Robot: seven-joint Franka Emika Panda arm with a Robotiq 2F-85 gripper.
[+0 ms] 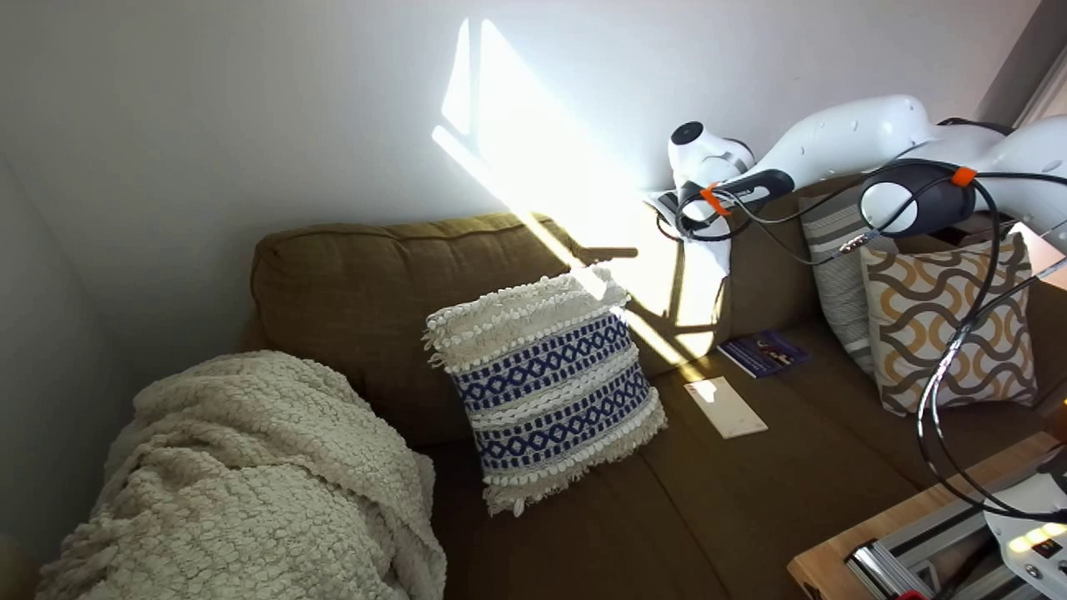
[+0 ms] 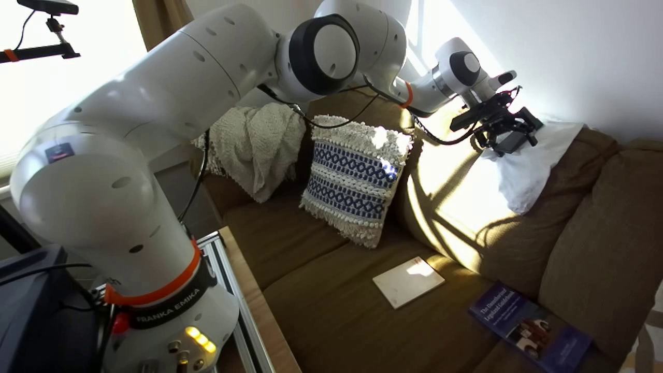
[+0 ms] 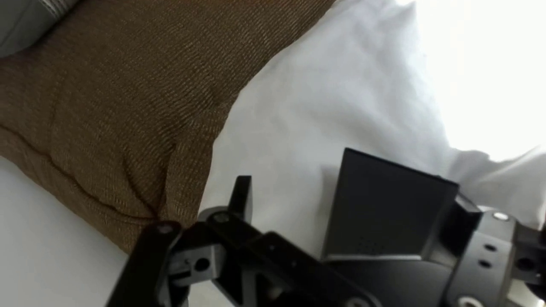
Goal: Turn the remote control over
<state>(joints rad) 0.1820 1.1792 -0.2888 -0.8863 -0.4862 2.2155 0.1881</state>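
My gripper [image 3: 324,192] is over the sofa back, close above a white cloth [image 3: 277,140]; it also shows in an exterior view [image 2: 518,133]. Its fingers are apart. A dark grey rectangular plate [image 3: 384,204] shows at the right finger, with a gap to the left finger. I cannot tell whether it is a separate object or part of the gripper. A slim white slab [image 1: 725,408] lies flat on the sofa seat, far below the gripper, also in an exterior view [image 2: 409,282]. No grey face shows on it; I cannot tell surely that it is the remote control.
A purple book [image 2: 533,326] lies on the seat beside the slab. A blue-and-white fringed cushion [image 1: 558,400] leans on the sofa back. A patterned cushion [image 1: 942,325] stands at the far end. A cream blanket [image 1: 275,475] covers the armrest. The wall rises behind.
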